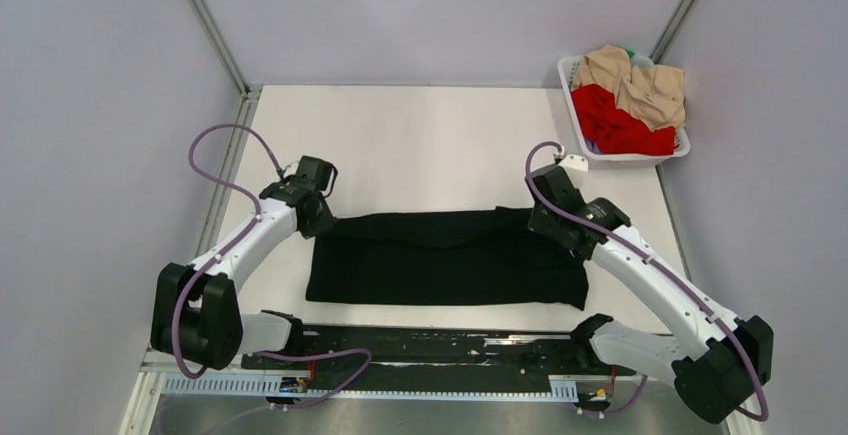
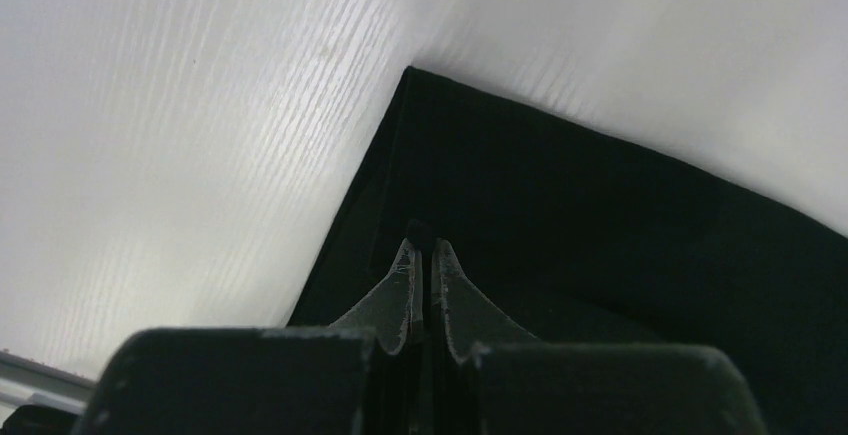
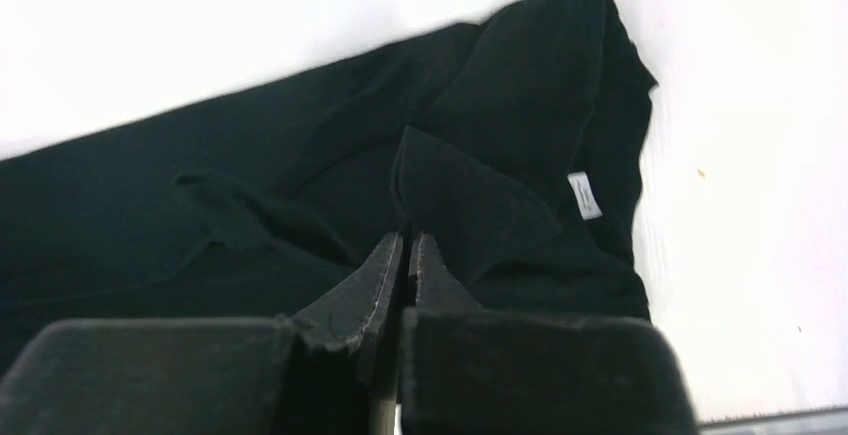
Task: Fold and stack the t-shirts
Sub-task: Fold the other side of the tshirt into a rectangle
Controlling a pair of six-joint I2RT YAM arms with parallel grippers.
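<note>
The black t-shirt (image 1: 445, 260) lies flat on the white table (image 1: 430, 145) as a wide folded band. My left gripper (image 1: 322, 223) is at its far left corner. In the left wrist view that gripper (image 2: 421, 243) is shut, with a bit of the black t-shirt (image 2: 600, 215) pinched at its tips. My right gripper (image 1: 540, 220) is at the far right corner. Seen from the right wrist, this gripper (image 3: 408, 237) is shut where a raised flap of the shirt (image 3: 300, 155) meets the tips, near the white tag (image 3: 584, 195). A red t-shirt (image 1: 615, 120) and a beige one (image 1: 640, 80) lie crumpled in the basket.
The white plastic basket (image 1: 573, 105) stands at the table's far right corner against the wall. Grey walls close in the table on the left, back and right. A black rail with cables (image 1: 430, 345) runs along the near edge between the arm bases.
</note>
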